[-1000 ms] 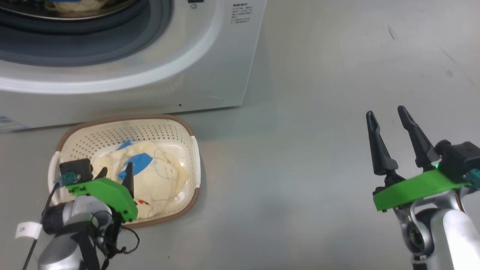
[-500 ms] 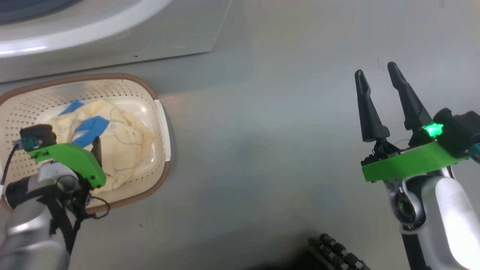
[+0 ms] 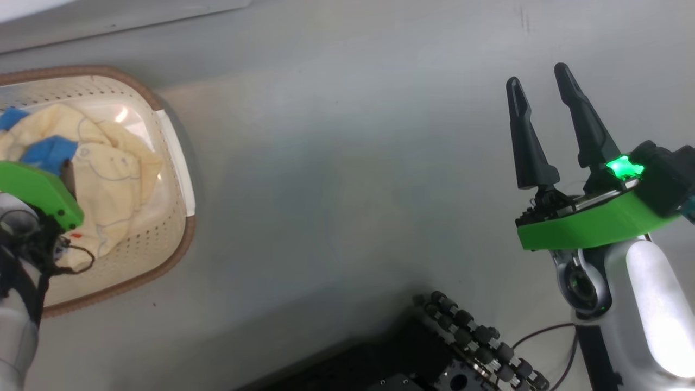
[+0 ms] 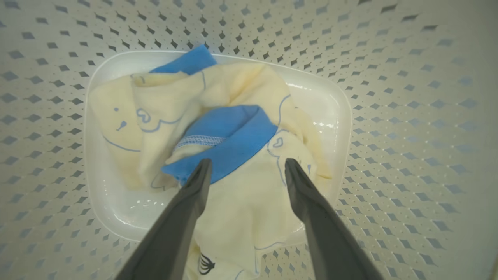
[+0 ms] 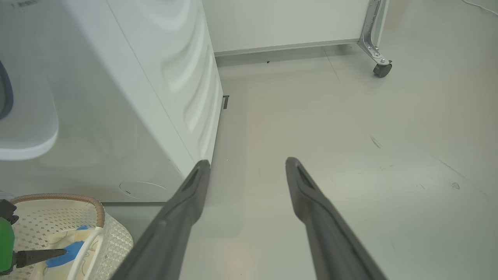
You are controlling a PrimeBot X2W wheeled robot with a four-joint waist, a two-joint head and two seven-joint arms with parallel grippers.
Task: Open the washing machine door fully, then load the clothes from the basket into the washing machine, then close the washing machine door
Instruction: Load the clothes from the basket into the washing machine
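The cream perforated basket point(image 3: 179, 239) stands on the floor at the head view's left edge, below the washing machine point(image 3: 108, 21). In it lie the cream-yellow clothes point(image 3: 108, 168) with blue patches. My left gripper point(image 4: 248, 161) reaches down into the basket, open, its fingertips astride the edge of a blue patch on the clothes point(image 4: 241, 85). I cannot tell whether the tips touch the cloth. My right gripper point(image 3: 537, 75) hangs open and empty over bare floor at the right. The right wrist view shows the washing machine point(image 5: 155, 97) side. The washing machine door opening just shows at that view's left edge.
The black base of the robot, with a row of rollers point(image 3: 461, 336), fills the lower middle of the head view. A caster wheel point(image 5: 382, 70) on a metal leg stands by the far wall. Grey floor lies between the basket point(image 5: 113, 233) and my right gripper point(image 5: 247, 161).
The head camera has swung down and to the right, so the basket and washer slid up and left in the picture. Both grippers stay open, the left one still over the clothes.
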